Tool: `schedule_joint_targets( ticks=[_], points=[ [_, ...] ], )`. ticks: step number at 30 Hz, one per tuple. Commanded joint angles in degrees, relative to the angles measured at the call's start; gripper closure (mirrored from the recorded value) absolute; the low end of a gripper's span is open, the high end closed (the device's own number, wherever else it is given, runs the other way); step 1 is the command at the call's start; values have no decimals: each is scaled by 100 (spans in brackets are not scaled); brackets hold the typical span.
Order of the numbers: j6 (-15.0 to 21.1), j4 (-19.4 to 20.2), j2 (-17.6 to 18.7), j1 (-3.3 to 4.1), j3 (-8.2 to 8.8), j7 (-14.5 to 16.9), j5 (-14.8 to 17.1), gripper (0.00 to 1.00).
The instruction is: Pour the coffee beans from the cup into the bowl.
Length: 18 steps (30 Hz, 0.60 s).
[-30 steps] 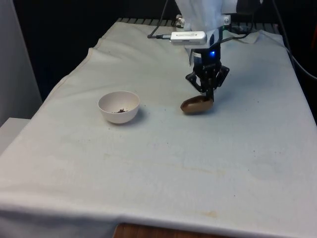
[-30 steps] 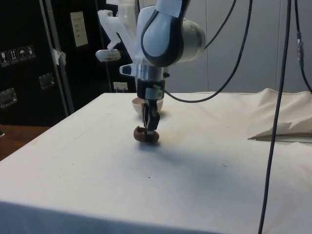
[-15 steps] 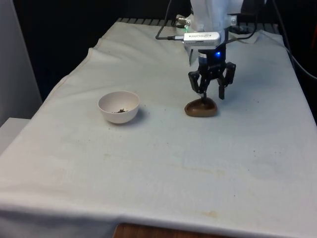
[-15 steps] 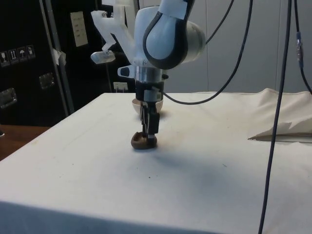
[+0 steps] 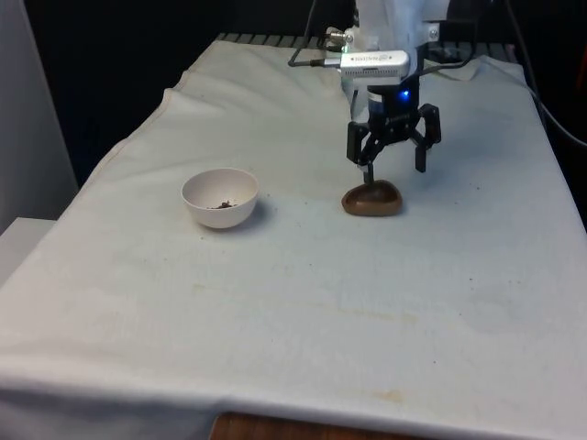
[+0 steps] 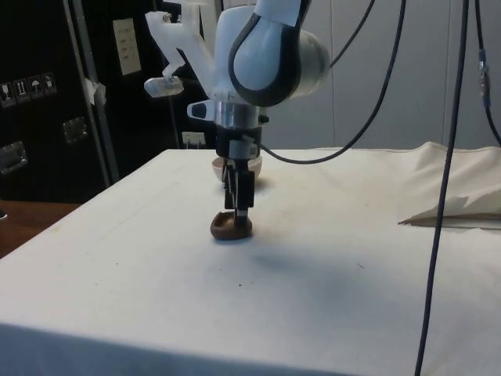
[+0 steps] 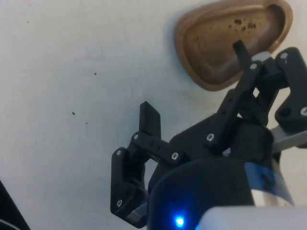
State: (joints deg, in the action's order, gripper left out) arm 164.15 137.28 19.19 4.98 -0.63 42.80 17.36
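Note:
The cup (image 5: pixel 371 200) is a shallow brown, teardrop-shaped dish lying flat on the white cloth, right of centre in the front view. In the wrist view the cup (image 7: pixel 225 43) holds just a few dark specks. My gripper (image 5: pixel 393 170) hangs just above it with its jaws wide open and nothing held. One fingertip (image 7: pixel 238 48) is over the cup's hollow, the other (image 7: pixel 149 114) over bare cloth. The white bowl (image 5: pixel 194 188) sits at the front view's left with a few coffee beans (image 5: pixel 222 204) in it. From the side, the gripper (image 6: pixel 239 208) stands over the cup (image 6: pixel 231 227).
Black cables (image 5: pixel 459 69) trail across the table's far end. A rumpled fold of cloth (image 6: pixel 450 210) lies at the side view's right. The cloth drops off along the table's left edge (image 5: pixel 110 156) in the front view.
The gripper went from shut on the cup to wide open and let it go. The cup settled flat on the cloth, and the gripper rose slightly.

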Motion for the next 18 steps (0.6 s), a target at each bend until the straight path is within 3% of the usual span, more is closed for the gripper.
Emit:
schedule_joint_targets(
  ticks=[1, 3, 9, 10, 11, 17, 18],
  points=[
    [-11, 0, -29, -6, 0, 0, 0, 0],
    [-115, 40, -160, 34, 63, -63, -74, 0],
    [-390, 46, -470, 6, 57, -74, -86, 0],
    [-378, 6, -435, -29, 0, 0, 0, 0],
    [-418, 46, -504, 6, 57, -80, -86, 0],
    [-693, 34, -808, -17, 57, -97, -115, 0],
    [-682, 11, -785, -46, 0, 0, 0, 0]
  ],
)
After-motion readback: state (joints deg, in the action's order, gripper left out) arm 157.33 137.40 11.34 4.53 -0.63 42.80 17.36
